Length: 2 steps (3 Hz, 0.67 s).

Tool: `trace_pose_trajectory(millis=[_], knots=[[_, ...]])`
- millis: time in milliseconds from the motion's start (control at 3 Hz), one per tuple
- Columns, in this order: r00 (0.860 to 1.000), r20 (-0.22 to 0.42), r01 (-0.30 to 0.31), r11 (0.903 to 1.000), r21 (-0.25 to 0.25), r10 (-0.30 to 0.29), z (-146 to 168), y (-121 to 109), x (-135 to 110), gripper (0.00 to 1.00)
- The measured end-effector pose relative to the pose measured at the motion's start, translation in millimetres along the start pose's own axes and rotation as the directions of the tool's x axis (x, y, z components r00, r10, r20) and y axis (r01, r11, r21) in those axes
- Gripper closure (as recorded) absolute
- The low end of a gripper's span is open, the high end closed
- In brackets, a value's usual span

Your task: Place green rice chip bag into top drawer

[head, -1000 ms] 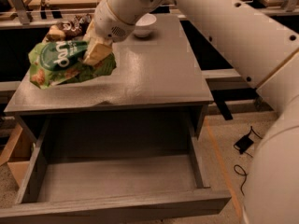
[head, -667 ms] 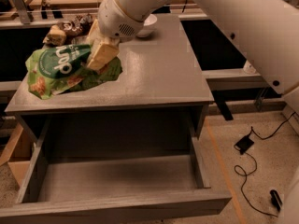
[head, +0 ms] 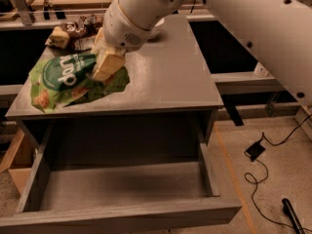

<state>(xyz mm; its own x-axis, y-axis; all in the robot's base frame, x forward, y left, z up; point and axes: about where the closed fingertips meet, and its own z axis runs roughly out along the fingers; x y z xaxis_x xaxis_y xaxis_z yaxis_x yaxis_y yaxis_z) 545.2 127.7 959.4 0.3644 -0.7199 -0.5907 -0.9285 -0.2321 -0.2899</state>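
The green rice chip bag [head: 61,79] is at the front left of the grey table [head: 170,77], its lower corner close to the table's front edge. My gripper [head: 106,65], with tan fingers under a white wrist, is shut on the bag's right side and holds it just over the tabletop. The top drawer [head: 122,186] is pulled fully open below the table's front edge. Its flat grey bottom is bare. The gripper and bag are above and behind the drawer's left half.
A brown-and-silver snack bag [head: 73,29] lies at the table's back left. A white bowl [head: 157,29] sits behind my arm. Black cables and a small black box [head: 254,150] lie on the floor to the right. A cardboard box [head: 14,167] stands left of the drawer.
The gripper and the green bag have moved a little toward the table's front edge. The drawer stays open.
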Motion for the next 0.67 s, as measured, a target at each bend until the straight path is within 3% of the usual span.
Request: trace_pose_trajectory(millis=[333, 667], knots=[[0.995, -0.071, -0.065, 0.9976, -0.023, 0.063, 12.0, 49.4, 12.2, 1.0], [0.981, -0.132, -0.152, 0.9853, -0.077, 0.142, 40.2, 96.5, 35.1, 1.0]])
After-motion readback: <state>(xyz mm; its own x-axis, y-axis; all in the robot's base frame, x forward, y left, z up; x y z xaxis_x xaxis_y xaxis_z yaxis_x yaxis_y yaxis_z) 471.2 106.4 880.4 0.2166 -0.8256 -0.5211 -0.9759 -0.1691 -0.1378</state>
